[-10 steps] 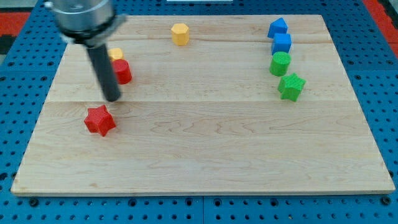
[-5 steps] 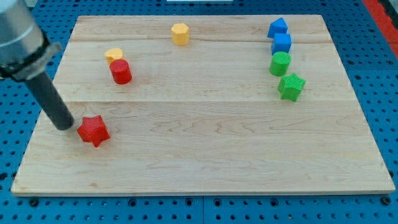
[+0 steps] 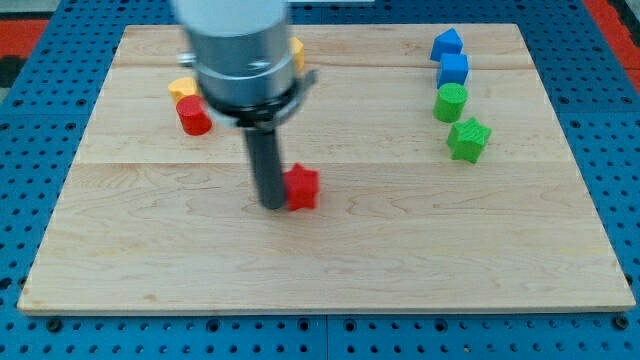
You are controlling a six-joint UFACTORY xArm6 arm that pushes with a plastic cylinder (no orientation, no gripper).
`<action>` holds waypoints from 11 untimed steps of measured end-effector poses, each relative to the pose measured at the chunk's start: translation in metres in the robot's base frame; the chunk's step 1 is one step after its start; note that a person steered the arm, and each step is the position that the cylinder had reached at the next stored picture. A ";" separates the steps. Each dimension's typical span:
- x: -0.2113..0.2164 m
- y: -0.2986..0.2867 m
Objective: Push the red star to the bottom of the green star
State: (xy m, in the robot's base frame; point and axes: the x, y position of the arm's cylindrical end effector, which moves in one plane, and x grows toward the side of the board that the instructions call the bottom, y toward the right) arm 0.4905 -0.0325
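- Hard to make out: red star blurred by motion, points smeared, left edge tucked behind the rod.
- Tip down on the board, pressed against the star's left side, touching as far as the blur allows.
- No jaws on this arm to report; just a straight dark rod under a grey metal body, itself blurred and cut off at the view's top.
- Yellow block near the top edge mostly hidden behind that body, only a sliver showing on its right; shape not readable.
- Second yellow block at upper left, partly covered by the red cylinder touching its lower side; shape unclear.
- Red star sitting near the middle of the board, slightly left of centre, well apart from the green star off to the view's right and a little lower than it.
- Right-hand column, top to bottom: blue block with a peaked top, blue cube, green cylinder, green star, each close to the next.
- Blocks matte, solid-coloured, plastic-looking.
- Board pale wood, planks running left to right with fine grain and faint seams.
- Underneath, blue pegboard dotted with regular holes; red patches at the top corners, cropped by the frame.
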 end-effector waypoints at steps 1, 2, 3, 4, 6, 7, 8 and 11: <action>-0.001 -0.020; -0.035 -0.008; -0.037 0.049; -0.021 0.046; -0.002 0.068; -0.001 0.111; 0.014 0.079; 0.024 0.181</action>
State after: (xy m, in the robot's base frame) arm 0.5140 0.1481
